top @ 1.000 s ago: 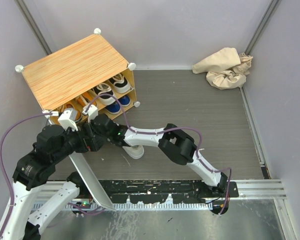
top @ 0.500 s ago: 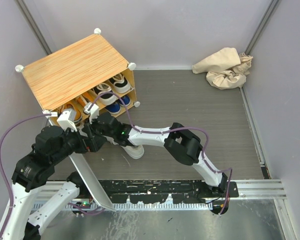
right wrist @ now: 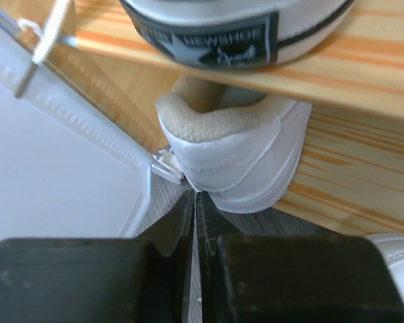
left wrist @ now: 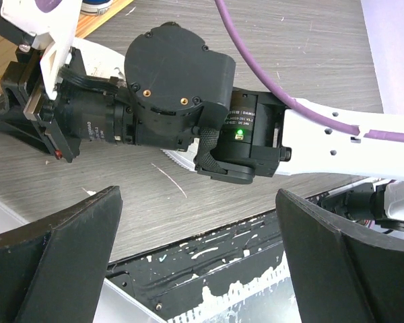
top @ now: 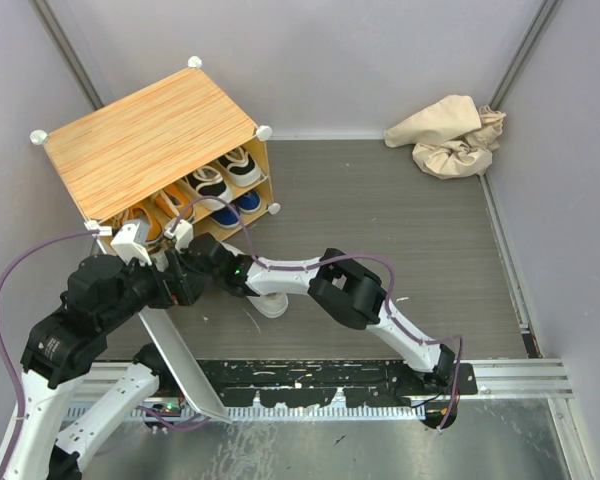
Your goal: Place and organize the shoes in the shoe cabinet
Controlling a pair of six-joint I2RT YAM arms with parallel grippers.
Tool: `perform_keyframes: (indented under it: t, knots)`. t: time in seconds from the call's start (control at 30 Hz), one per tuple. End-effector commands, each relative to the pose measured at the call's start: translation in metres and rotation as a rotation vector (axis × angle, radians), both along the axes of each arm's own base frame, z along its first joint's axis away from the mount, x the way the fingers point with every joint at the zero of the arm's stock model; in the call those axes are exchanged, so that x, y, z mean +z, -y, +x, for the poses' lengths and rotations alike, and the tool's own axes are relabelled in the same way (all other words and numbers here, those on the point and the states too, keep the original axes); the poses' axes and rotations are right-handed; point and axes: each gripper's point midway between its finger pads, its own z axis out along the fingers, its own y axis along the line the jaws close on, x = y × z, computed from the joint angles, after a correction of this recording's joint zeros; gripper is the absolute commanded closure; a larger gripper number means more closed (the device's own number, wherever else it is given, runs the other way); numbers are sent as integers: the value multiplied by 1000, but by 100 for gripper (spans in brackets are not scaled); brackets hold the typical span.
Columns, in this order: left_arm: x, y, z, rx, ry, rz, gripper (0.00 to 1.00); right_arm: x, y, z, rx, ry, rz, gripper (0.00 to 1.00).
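Observation:
The shoe cabinet (top: 145, 140) stands at the back left with its front open. Black-and-white shoes (top: 223, 176), a blue shoe (top: 244, 203) and an orange shoe (top: 166, 206) sit on its shelves. In the right wrist view my right gripper (right wrist: 194, 196) is shut on nothing, its tips against the heel of a white shoe (right wrist: 237, 158) in the bottom compartment. A shoe heel with a grey label (right wrist: 209, 30) rests on the shelf above. Another white shoe (top: 270, 302) lies on the floor under the right arm. My left gripper (left wrist: 198, 232) is open and empty, just in front of and above the right wrist (left wrist: 175, 94).
The cabinet's white door panel (top: 180, 350) lies open, slanting toward the arm bases, and shows at the left of the right wrist view (right wrist: 54, 175). A crumpled beige cloth bag (top: 450, 135) sits at the back right corner. Grey walls close in on all sides.
My right gripper has gone from open to shut with nothing in it, and its wrist has shifted a little at the cabinet's lower left opening. The left arm has barely moved.

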Motion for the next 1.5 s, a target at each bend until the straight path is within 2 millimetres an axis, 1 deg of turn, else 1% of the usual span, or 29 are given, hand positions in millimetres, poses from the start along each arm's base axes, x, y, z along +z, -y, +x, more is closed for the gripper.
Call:
perform_keyframes:
  t: [0.0, 0.13, 0.3, 0.43, 0.47, 0.53, 0.67, 0.9, 0.97, 1.07, 1.17, 1.23, 1.3, 1.33, 1.4, 1.47]
  knots:
    - [5, -3, 0, 13, 22, -4, 2, 51, -11, 19, -56, 106, 122, 89]
    - [4, -1, 1, 9, 18, -6, 2, 65, -5, 32, -123, 150, 147, 89]
    - [4, 0, 2, 7, 14, -8, 2, 76, -6, 37, -144, 158, 175, 89]
    - [4, 2, 3, 3, 9, -8, 2, 78, -11, 38, -144, 150, 182, 89]
    - [4, 2, 3, 2, 8, -10, 2, 75, -12, 38, -138, 146, 175, 89]
    - [4, 2, 3, -1, 7, -10, 2, 73, -13, 34, -120, 135, 165, 89]
    - [3, 1, 3, 2, 17, -12, 2, 70, -6, 24, -91, 110, 159, 89]
    - [3, 4, -1, -12, 40, -41, 2, 80, 8, -3, 0, 64, 148, 86]
    - [4, 2, -3, -8, 55, -46, 2, 79, 15, -7, 1, 45, 125, 86]
    - [6, -2, -5, 6, 79, -52, 2, 81, 33, -10, -19, 34, 67, 81]
    - [11, -4, -9, 9, 103, -68, 2, 75, 58, -14, -43, 32, -33, 67]
    - [14, -5, -12, 9, 117, -76, 2, 73, 80, -19, -63, 29, -84, 57]
    - [18, -6, -14, 3, 129, -80, 2, 73, 103, -21, -105, 34, -140, 48]
    - [19, -6, -16, -2, 136, -82, 2, 69, 118, -21, -128, 32, -187, 47]
    - [23, -7, -18, -8, 145, -84, 2, 68, 144, -21, -179, 47, -254, 40]
    - [25, -9, -22, -11, 152, -79, 2, 63, 174, -24, -214, 54, -333, 36]
